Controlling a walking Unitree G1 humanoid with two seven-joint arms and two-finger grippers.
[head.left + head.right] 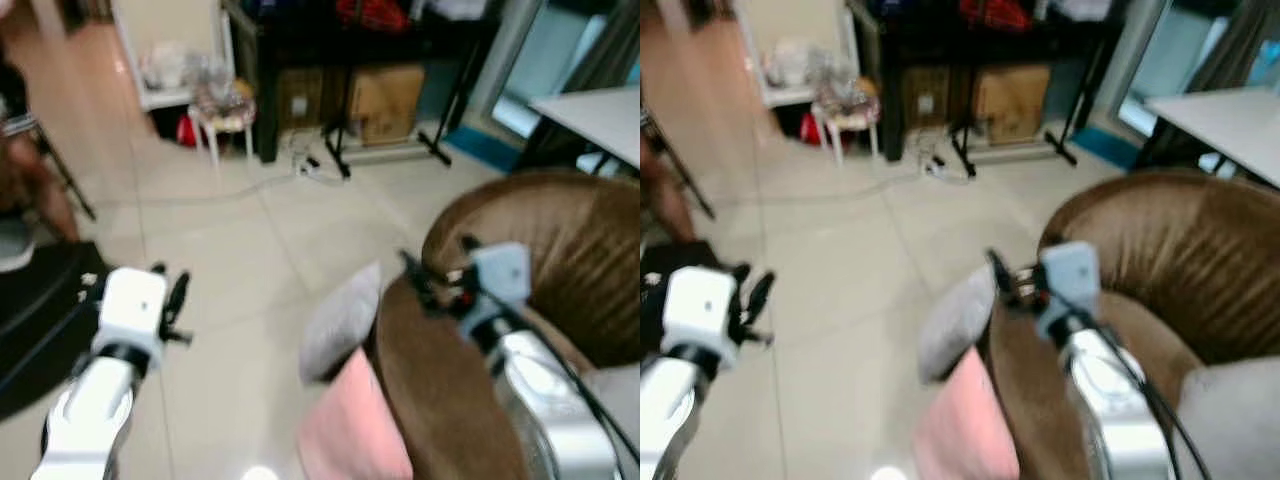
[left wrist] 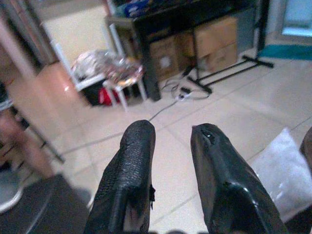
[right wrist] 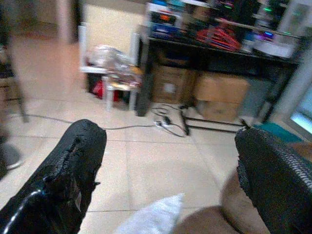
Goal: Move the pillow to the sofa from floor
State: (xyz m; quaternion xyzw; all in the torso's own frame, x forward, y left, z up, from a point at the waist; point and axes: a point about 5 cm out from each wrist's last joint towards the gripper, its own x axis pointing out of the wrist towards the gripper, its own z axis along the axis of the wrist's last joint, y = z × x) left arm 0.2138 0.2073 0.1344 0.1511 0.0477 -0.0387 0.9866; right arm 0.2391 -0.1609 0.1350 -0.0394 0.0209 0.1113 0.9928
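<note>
Currently the grey pillow [image 1: 342, 320] is leaning on the tiled floor [image 1: 240, 290] against the outer side of the brown sofa [image 1: 560, 250], with a pink pillow [image 1: 352, 425] lying just beside it, nearer the camera. The right gripper [image 1: 418, 275] is hovering over the sofa's arm, just beside and above the grey pillow's upper corner, not touching it; its fingers [image 3: 73, 175] are standing spread wide, with nothing between them, and the pillow's corner is showing below the gap in the right wrist view. The left gripper [image 1: 172, 300] is hanging over bare floor, well apart from the pillow, beside a black object [image 1: 40, 310]; its fingers [image 2: 129, 175] are standing slightly parted and holding nothing. Cardboard boxes [image 1: 385, 100] and a cable [image 1: 250, 185] are lying farther back under a black table [image 1: 330, 40].
</note>
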